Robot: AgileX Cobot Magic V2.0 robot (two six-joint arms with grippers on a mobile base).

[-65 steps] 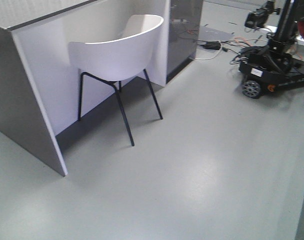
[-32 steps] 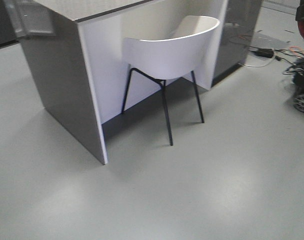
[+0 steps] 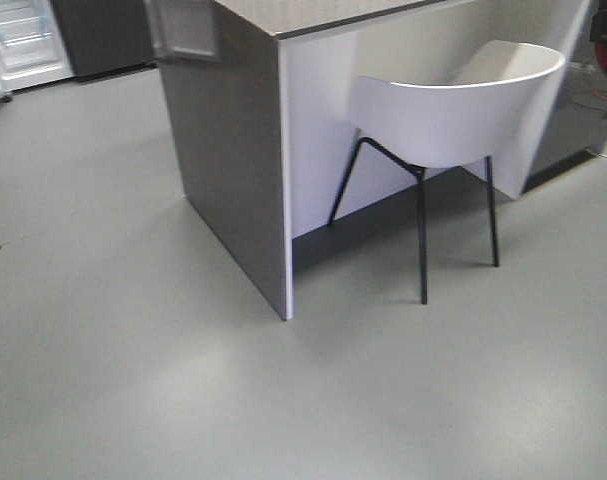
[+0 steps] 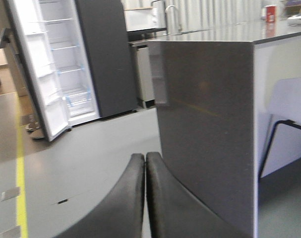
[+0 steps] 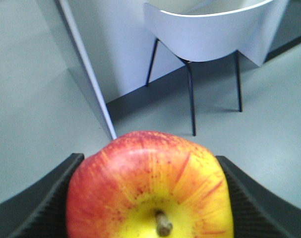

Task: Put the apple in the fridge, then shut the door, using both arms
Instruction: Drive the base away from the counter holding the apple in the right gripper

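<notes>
White chair (image 3: pixel 453 115) (thin black legs) tucked under the grey counter (image 3: pixel 228 150); open fridge (image 3: pixel 23 40) at eleven o'clock.

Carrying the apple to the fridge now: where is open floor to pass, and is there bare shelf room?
Open floor runs between the island counter's dark end panel and the open fridge, bordered far left by a yellow line. The fridge's visible shelves look bare. It is crowded beside the counter, where the white chair stands.
</notes>
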